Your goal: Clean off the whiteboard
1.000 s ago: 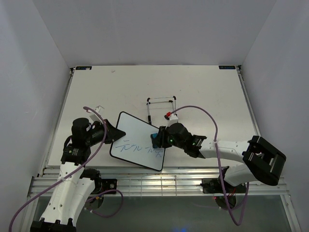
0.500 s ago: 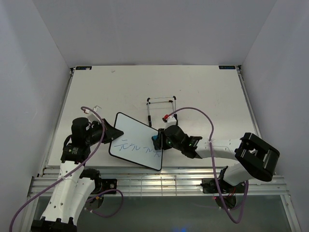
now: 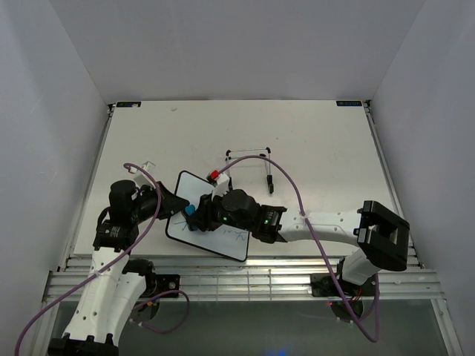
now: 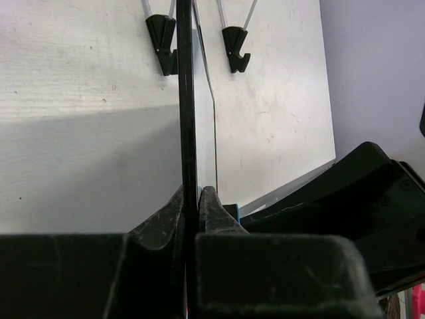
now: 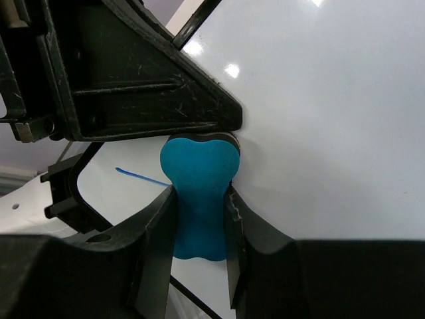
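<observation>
The whiteboard (image 3: 217,242) is held tilted above the table at the front centre, with faint blue scribbles left near its lower edge. My left gripper (image 3: 175,207) is shut on its left edge; in the left wrist view the board's black frame (image 4: 188,100) runs edge-on between my fingers (image 4: 191,197). My right gripper (image 3: 199,215) is shut on the blue bone-shaped eraser (image 3: 191,211) and presses it on the board face close to the left gripper. In the right wrist view the eraser (image 5: 199,193) lies on the white board (image 5: 319,119), beside a short blue stroke (image 5: 139,176).
The thin silver wire stand (image 3: 249,159) stands just behind the board; its feet show in the left wrist view (image 4: 235,52). The right arm (image 3: 326,225) stretches across the front of the table. The slatted front edge (image 3: 245,278) lies below the board.
My right gripper has swept the eraser leftward across the board, from its right edge to its left edge by the left gripper. Most blue scribbles are gone. The left gripper has held still.
</observation>
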